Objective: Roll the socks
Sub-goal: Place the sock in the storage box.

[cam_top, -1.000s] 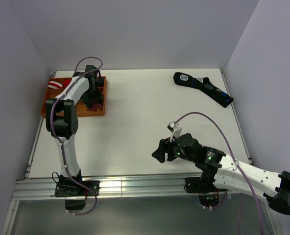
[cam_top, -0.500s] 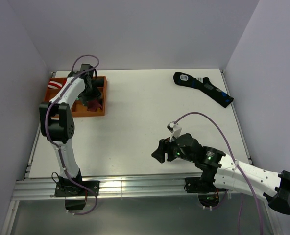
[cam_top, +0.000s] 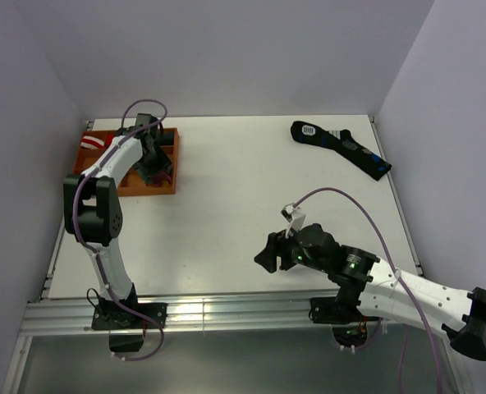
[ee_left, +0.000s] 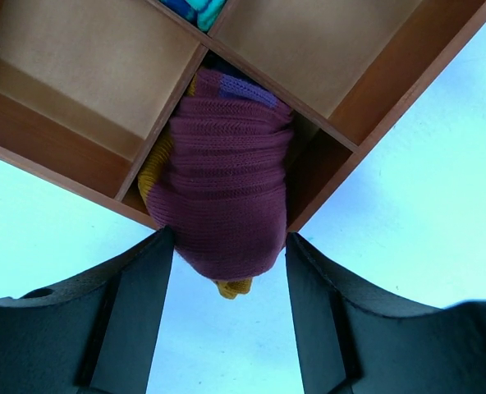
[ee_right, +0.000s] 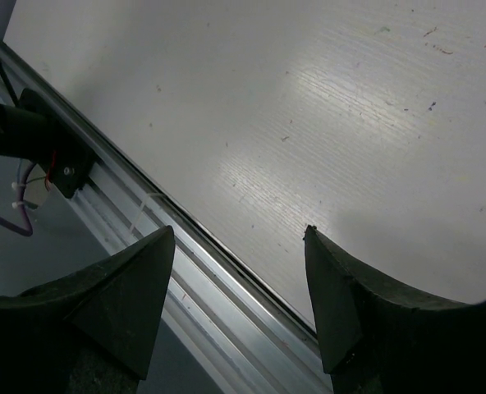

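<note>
Left pincer (ee_left: 229,236): fingers apart with the maroon sock (ee_left: 226,180) filling the gap between them. Both tips touch its sides, but it is not clamped yet. The sock is already a fat roll. Its purple cuff is at the far end from the pincer, and an orange bit pokes out at the near end, under the tips. The roll hangs over a corner slot of the wooden tray (ee_left: 54,156), which lies just beyond the fingertips. It covers the slot's outer wall, so I judge it is raised rather than seated. A teal bundle (ee_left: 192,8) sits in a slot further out, past the roll.

Right pincer (ee_right: 239,231): fingers wide apart, nothing between them. Below it there is only bare table (ee_right: 350,107) and the front rail. A black sock (cam_top: 341,148) lies well away from both pincers, at the far side of the table.

Handling, as a judgement: soft, thick knit that is light and squashy, not fragile and not slippery. It compresses under the fingers, and the roll can spring open if the grip is off-centre. Best hold is across the fat middle of the roll, pinching all layers together. The loose orange end is a poor place to grip, as it would let the roll unwind. On release the roll may lean on the slot wall or catch on a finger.
</note>
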You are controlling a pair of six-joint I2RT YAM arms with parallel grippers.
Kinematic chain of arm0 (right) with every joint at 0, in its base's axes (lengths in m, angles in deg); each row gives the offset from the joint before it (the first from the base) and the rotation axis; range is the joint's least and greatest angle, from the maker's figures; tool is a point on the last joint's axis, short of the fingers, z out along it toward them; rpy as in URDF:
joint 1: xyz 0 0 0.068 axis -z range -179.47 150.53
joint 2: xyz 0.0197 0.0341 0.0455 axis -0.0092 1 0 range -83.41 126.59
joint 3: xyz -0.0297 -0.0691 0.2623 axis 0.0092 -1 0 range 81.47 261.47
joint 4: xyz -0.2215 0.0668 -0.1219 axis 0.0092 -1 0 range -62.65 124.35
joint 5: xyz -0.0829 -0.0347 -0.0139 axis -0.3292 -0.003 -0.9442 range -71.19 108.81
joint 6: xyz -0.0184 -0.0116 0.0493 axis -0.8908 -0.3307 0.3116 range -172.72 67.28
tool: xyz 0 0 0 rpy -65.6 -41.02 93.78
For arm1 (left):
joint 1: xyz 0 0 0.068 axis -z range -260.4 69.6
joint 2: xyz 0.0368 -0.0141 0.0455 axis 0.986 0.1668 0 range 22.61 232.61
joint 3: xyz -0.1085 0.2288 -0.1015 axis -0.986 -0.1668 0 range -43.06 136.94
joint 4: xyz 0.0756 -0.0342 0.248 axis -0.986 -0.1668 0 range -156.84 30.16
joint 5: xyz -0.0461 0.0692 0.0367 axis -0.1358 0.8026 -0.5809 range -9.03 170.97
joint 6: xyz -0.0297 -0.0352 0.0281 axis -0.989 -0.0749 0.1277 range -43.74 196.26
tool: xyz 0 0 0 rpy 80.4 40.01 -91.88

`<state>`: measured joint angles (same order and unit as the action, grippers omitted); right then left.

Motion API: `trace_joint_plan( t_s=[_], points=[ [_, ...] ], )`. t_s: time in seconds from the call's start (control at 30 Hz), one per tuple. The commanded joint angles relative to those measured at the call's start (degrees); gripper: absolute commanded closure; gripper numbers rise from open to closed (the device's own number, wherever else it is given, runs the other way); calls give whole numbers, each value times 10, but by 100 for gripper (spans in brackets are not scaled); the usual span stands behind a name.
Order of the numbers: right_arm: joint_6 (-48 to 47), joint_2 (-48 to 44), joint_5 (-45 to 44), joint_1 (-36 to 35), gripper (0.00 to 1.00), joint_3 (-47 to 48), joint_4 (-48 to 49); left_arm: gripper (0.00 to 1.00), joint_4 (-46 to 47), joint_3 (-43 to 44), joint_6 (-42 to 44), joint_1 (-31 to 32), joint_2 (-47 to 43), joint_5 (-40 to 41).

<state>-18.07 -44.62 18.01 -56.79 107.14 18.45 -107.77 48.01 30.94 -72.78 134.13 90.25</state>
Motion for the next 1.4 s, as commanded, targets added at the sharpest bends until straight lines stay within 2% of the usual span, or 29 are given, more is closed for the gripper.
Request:
trace_joint_plan(
  t_s=[0.0,0.47,0.73,0.83,0.87,0.9,0.97,1.07,1.37],
  points=[
    [1,-16,-5,4,29,1,3,38,30,-5,-20,3,-24,1],
    [2,-31,-10,4,29,-2,-13,41,2,7,-25,9,16,-24],
    [4,-38,-13,4,29,-4,-15,45,-18,17,-35,13,49,-10],
    [6,-42,-17,4,29,-5,-19,55,-29,28,-37,13,62,-1],
    [5,-42,-19,4,30,-4,-20,61,-31,32,-36,13,69,0],
    [4,-44,-18,4,30,-5,-21,72,-39,37,-36,13,73,2],
    [4,-46,-19,5,30,-7,-23,86,-46,51,-36,13,84,8],
    [4,-48,-19,4,30,-6,-23,98,-54,58,-36,14,92,14],
    [5,-47,-18,4,30,-9,-20,100,-64,47,-33,15,113,31]
  ],
)
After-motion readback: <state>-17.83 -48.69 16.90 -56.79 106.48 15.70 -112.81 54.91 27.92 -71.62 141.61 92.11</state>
